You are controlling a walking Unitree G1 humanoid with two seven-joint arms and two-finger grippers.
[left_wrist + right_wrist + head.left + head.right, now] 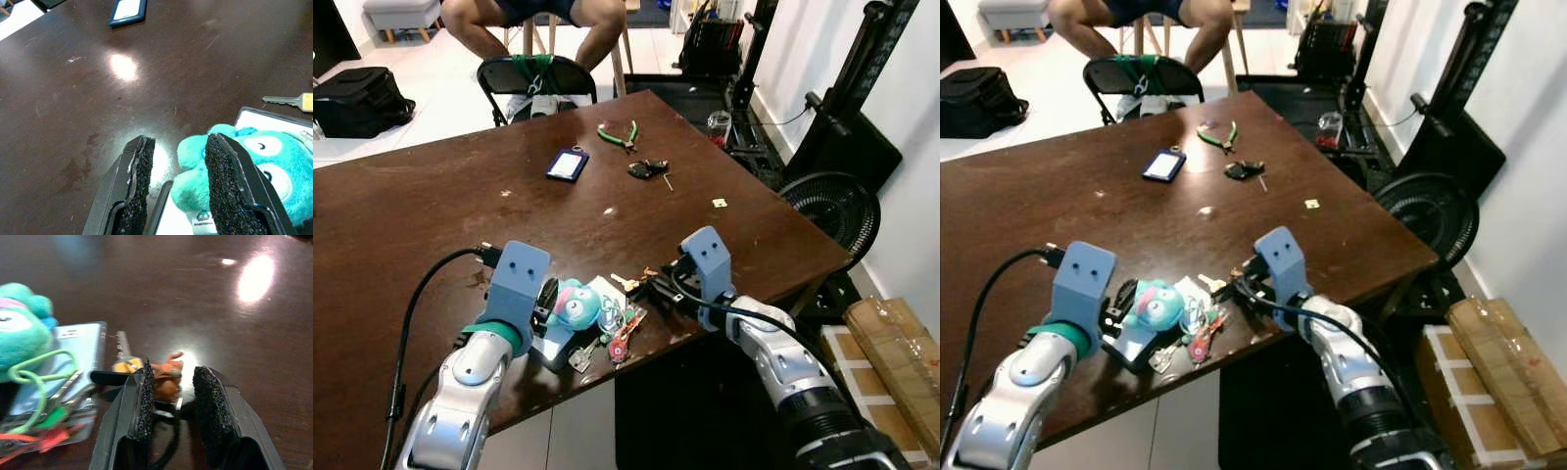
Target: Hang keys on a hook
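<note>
A bunch of keys (619,338) with red and green tags lies near the front edge of the brown table (431,215), beside a teal plush keychain (576,304) resting on a white card. My left gripper (178,176) is open and low over the table. One lobe of the plush (195,191) sits between its fingers (139,171). My right gripper (173,399) is open just right of the bunch, with a small orange-brown fob (165,382) and a black cord between its fingers. A yellow-headed key (123,363) lies just ahead of it.
Farther back on the table lie a blue card holder (567,164), green-handled pliers (619,135) and a black key fob (648,169). A folding chair (536,76) and a seated person's legs (597,29) are behind. A fan (829,211) and cardboard boxes (891,343) stand on the right.
</note>
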